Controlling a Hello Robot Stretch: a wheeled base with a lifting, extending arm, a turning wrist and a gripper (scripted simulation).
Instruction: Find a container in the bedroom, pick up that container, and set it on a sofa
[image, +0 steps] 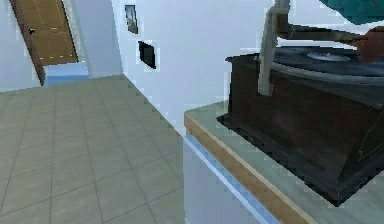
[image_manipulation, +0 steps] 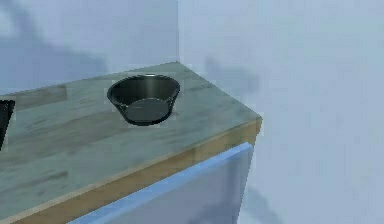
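Counter (image_manipulation: 80, 150) w/ dark bowl (image_manipulation: 143, 100); gramophone (image: 300, 120) fills fwd view's right.

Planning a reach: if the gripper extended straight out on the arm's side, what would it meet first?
Probably the counter's wooden edge or, if raised higher, the wall beyond, passing right of the dark bowl; height is unclear.

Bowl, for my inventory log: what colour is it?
The bowl is dark grey; arm side view.

pale blue walls (image: 190, 60); grey tiled floor (image: 80, 140); wooden door (image: 50, 35); wood-topped counter (image_manipulation: 80, 140) by wall
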